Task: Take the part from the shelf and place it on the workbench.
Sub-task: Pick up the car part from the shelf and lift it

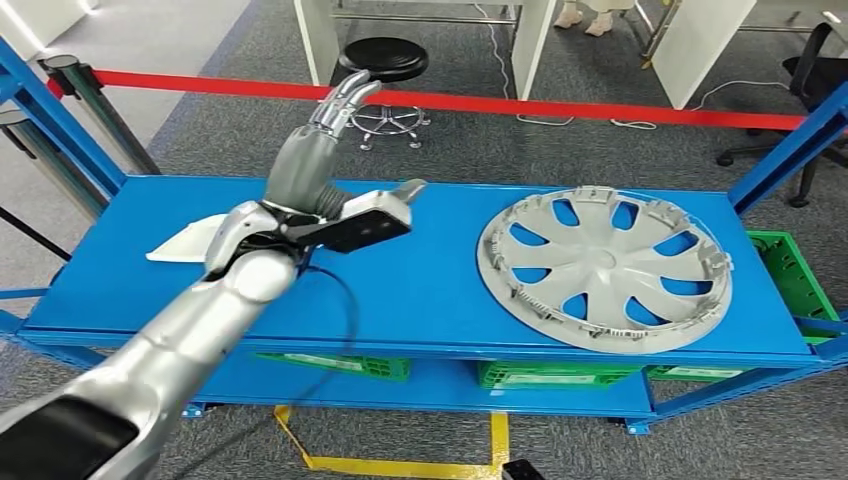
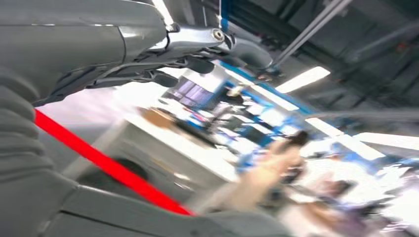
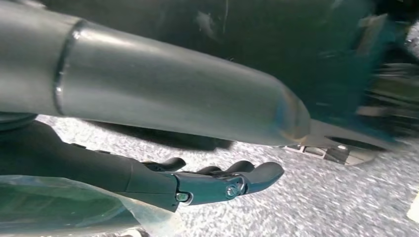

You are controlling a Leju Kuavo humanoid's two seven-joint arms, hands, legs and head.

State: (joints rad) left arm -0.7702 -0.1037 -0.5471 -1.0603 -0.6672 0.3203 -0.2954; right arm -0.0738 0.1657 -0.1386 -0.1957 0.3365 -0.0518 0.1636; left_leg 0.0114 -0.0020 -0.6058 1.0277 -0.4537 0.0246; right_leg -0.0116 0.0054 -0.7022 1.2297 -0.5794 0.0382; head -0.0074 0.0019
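Shelving in blue steel (image 1: 420, 290) takes up most of the head view; its top level is a broad blue surface, with green crates (image 1: 545, 374) on the level beneath. Beyond it lies grey carpet, crossed by a red barrier belt (image 1: 600, 110) strung from grey posts at the far left, and a black round stool (image 1: 383, 60) stands just behind the belt.

Next in size, the silver left arm (image 1: 190, 340) rises from the lower left of the head view and reaches over the left half of the surface. The hubcap (image 1: 605, 268), a silver-grey wheel cover with curved spokes, lies flat on the right half of the top surface, well apart from the arm.

The left hand (image 1: 315, 150) is raised above the surface with its fingers (image 1: 345, 100) stretched out and close together, pointing away toward the stool, holding nothing. A white sheet (image 1: 185, 243) lies on the surface near the left edge, partly hidden by the arm.

In the right wrist view the right hand (image 3: 217, 182) hangs over speckled grey carpet, its dark fingers (image 3: 262, 173) loosely curved, slightly apart and empty.
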